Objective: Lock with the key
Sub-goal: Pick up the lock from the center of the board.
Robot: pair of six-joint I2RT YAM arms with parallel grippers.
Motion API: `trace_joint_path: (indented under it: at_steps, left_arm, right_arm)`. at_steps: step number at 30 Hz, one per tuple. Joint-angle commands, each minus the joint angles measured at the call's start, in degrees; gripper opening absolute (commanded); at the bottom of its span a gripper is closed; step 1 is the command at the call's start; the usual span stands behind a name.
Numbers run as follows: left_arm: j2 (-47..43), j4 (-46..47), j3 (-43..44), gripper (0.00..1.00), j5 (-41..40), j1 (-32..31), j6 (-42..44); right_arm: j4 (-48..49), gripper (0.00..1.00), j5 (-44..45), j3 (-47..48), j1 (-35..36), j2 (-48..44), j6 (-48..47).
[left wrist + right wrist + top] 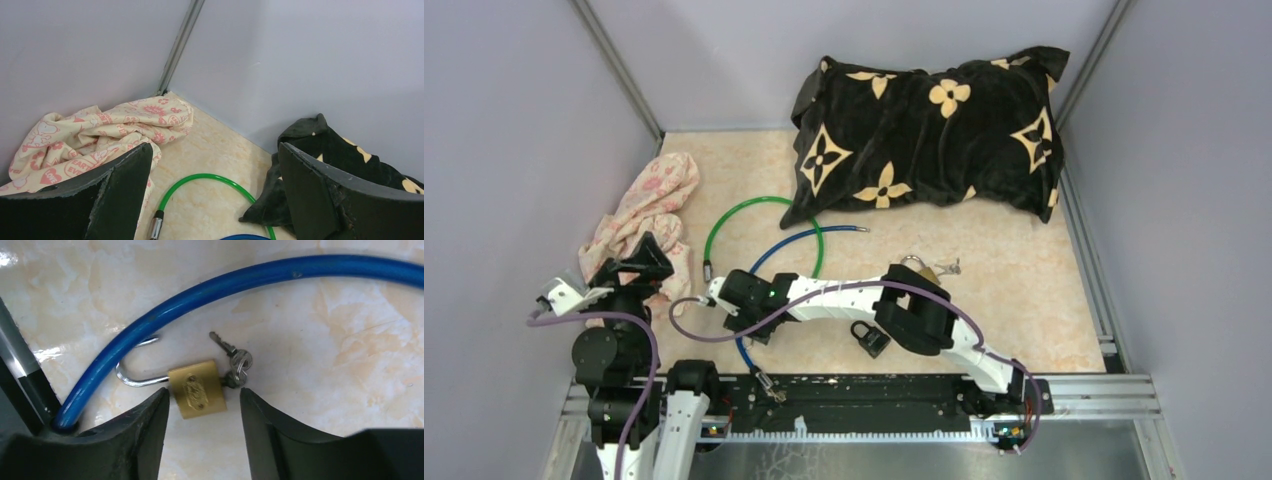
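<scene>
Right wrist view: brass padlock lies flat on the tabletop, just beside the blue cable. Shackle stands open, its free end up against the cable; whether it hooks round the cable cannot be told. One key appears seated in the lock's base. A spare on the same ring lies loose next to it.

Right fingers straddle the lock body, parted, one at each side. The left one is near touching and a gap shows on the key side. Nothing is grasped yet.

Left fingers are spread wide and empty, well apart from the lock, high over the cloth.

Step in hand, as judged: taking hold of the lock body. Locking proper is not yet begun.

Next move calls for a square pinch on the brass sides, clear of the key ring so the key stays free to turn. The shackle then needs pressing home, likely with the other arm, before the key is turned.
</scene>
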Motion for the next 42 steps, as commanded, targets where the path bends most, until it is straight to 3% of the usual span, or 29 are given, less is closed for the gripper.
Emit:
trace_joint_path:
  at_steps: [1, 3, 5, 9, 16, 19, 22, 24, 25, 26, 29, 36, 38, 40, 42]
  left_arm:
    - [-0.7, 0.8, -0.2, 0.99, -0.6, -0.3, 1.5]
    - [-0.5, 0.8, -0.2, 0.99, 0.1, -0.3, 1.8]
    - [-0.4, 1.4, -0.5, 0.97, 3.6, -0.2, 3.9]
    - [0.5, 5.1, -3.9, 0.94, 22.0, -0.3, 12.2]
    - [11.2, 2.6, -6.6, 0.84, 67.9, -0.3, 30.0]
    - [18.8, -3.8, -6.3, 0.84, 81.2, -1.0, 44.0]
    - [26.7, -13.4, -4.0, 0.86, 81.6, -3.0, 62.9]
    - [31.5, -22.0, -0.8, 0.89, 77.0, -7.3, 81.2]
    - [33.0, -24.4, 0.3, 0.94, 74.1, -10.5, 86.1]
    - [33.9, -24.6, 1.0, 0.98, 71.6, -14.4, 88.4]
    - [34.0, -18.0, 1.1, 0.99, 68.4, -18.8, 92.4]
    - [29.0, 3.8, -5.9, 0.99, 71.4, -19.2, 98.3]
    - [27.5, 8.5, -7.9, 0.99, 67.5, -19.2, 100.7]
    - [27.5, 7.6, -7.9, 0.99, 62.4, -19.2, 105.2]
    - [29.0, -1.6, -4.6, 0.99, 58.5, -19.2, 113.6]
  right_arm:
    - [-1.0, 0.44, 2.5, -1.8, 1.0, 0.6, -1.2]
    - [-0.8, 0.25, 3.4, -2.1, 1.0, 0.5, 0.0]
    - [-0.3, 0.0, 6.5, -3.3, 0.8, -0.7, 2.3]
    - [4.3, 0.0, 6.6, -10.8, -3.4, -8.5, 9.9]
    - [27.0, 0.0, -2.3, -39.4, -14.6, -33.3, 24.5]
    - [32.2, 0.0, -3.3, -46.7, -17.3, -42.2, 27.2]
    - [33.5, 0.0, -2.1, -50.5, -17.7, -49.7, 29.0]
    - [33.2, 0.0, -1.4, -51.4, -17.7, -52.8, 29.9]
    - [33.0, 0.0, -0.4, -51.8, -17.7, -54.1, 30.3]
    - [33.1, 0.0, 0.0, -52.3, -17.6, -55.4, 30.9]
    - [34.6, 0.0, -0.1, -53.0, -17.7, -58.0, 32.0]
    - [34.2, 0.0, -1.6, -50.7, -17.6, -57.2, 32.3]
    - [34.5, 0.0, -3.0, -50.5, -17.6, -57.0, 32.8]
    - [34.4, 0.0, -3.5, -50.2, -17.6, -57.0, 32.9]
    - [34.1, 0.0, -3.6, -49.8, -17.7, -57.0, 32.9]
